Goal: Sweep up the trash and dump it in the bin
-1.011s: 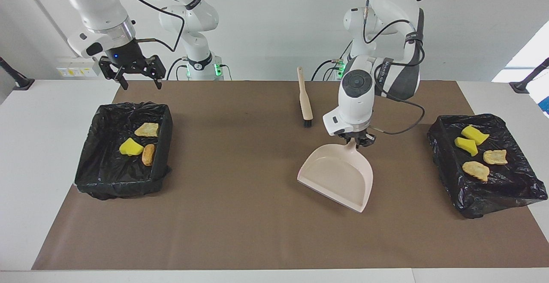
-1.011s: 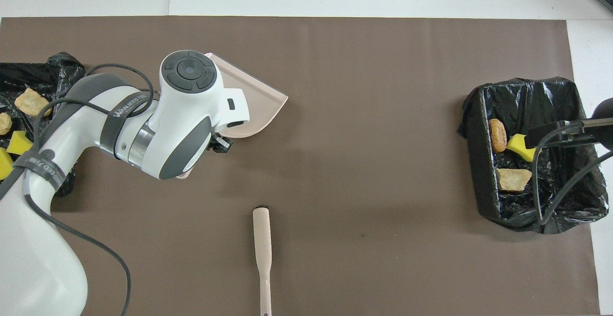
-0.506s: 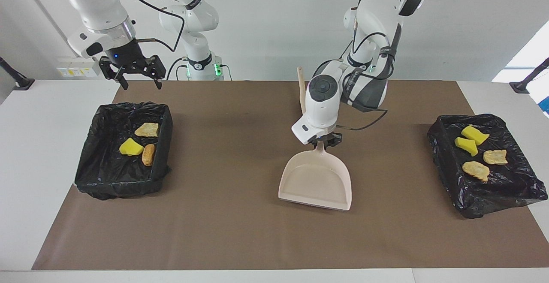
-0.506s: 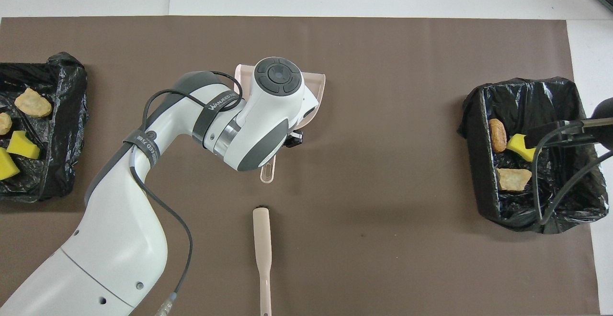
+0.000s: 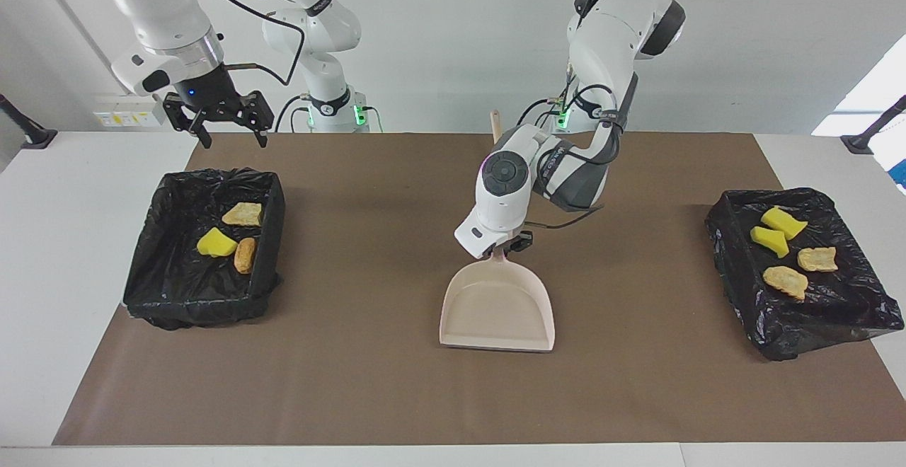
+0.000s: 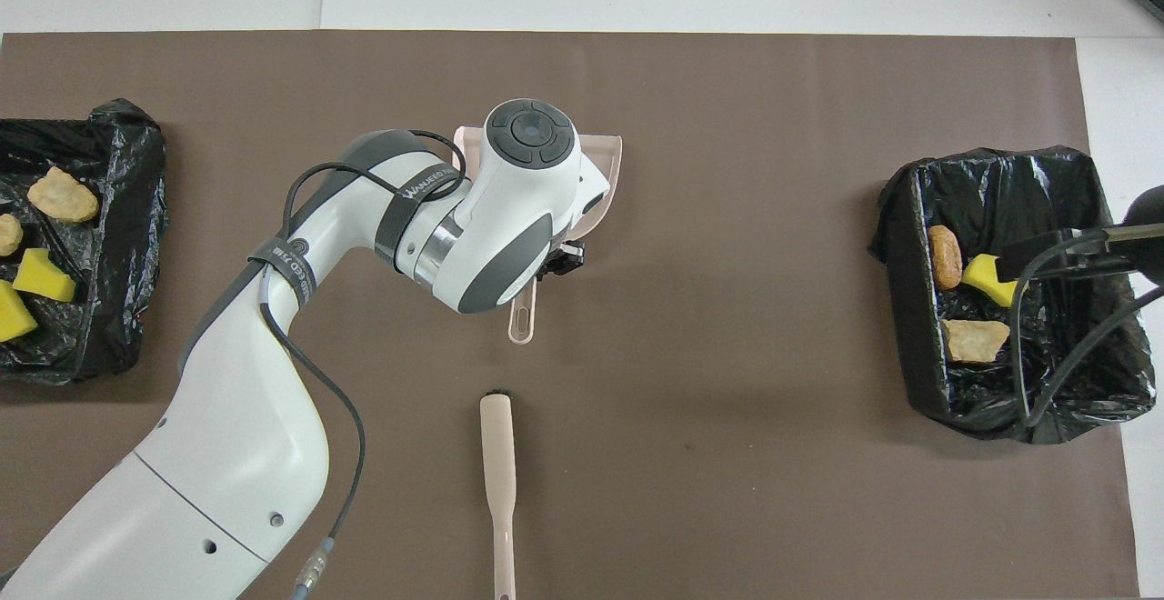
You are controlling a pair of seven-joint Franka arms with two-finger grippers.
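Note:
My left gripper (image 5: 505, 246) is shut on the handle of the beige dustpan (image 5: 495, 311), held low at the mat's middle with its mouth turned away from the robots. In the overhead view the left arm covers most of the dustpan (image 6: 609, 168). The trash lies in two black-lined bins. A yellow piece (image 5: 216, 243), a beige wad (image 5: 243, 214) and an orange-brown lump (image 5: 245, 255) are in the bin (image 5: 170, 276) at the right arm's end. Several pieces (image 5: 786, 281) are in the bin (image 5: 835, 311) at the left arm's end. My right gripper (image 5: 233, 143) hangs open high over the middle of the first bin.
The hand brush (image 6: 498, 464) lies on the brown mat nearer to the robots than the dustpan, bristles toward it. In the facing view only its handle tip (image 5: 495, 122) shows past the left arm. Bare brown mat (image 5: 368, 255) spreads between the two bins.
The left arm carried the dustpan from near the bin at its end to the mat's middle and turned its mouth straight away from the robots. The right arm has not moved.

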